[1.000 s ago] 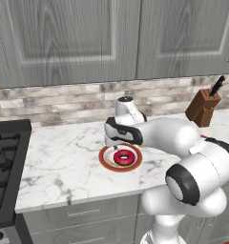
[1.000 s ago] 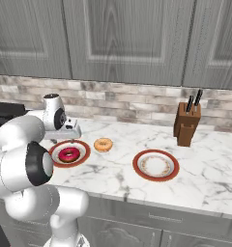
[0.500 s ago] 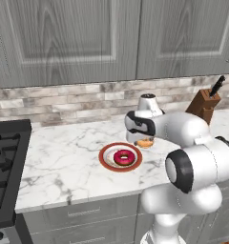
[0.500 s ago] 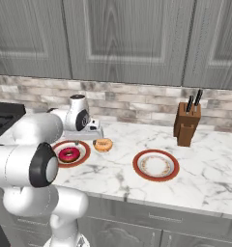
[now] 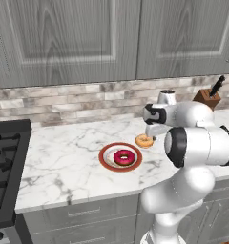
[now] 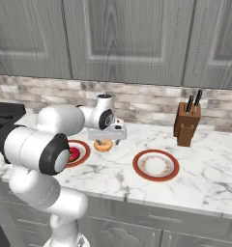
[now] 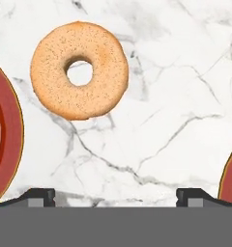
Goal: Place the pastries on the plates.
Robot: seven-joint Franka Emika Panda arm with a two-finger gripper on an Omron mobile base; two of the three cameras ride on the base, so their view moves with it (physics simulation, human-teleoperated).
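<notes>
Left base view: the pink doughnut (image 5: pixel 124 157) lies on the near plate (image 5: pixel 107 160); the plain doughnut (image 5: pixel 144 140) rests on the counter (image 5: pixel 64 162) just beside that plate, under my gripper (image 5: pixel 152 137). Right base view: the plain doughnut (image 6: pixel 103 145) sits between the near plate (image 6: pixel 83 153) and the second plate (image 6: pixel 156 165) — nearer the first; a knife block (image 6: pixel 187 125) stands beyond. Hand view: my fingertips (image 7: pixel 40 197) stand wide apart, holding nothing — the plain doughnut (image 7: pixel 79 70) lies ahead, off-centre.
</notes>
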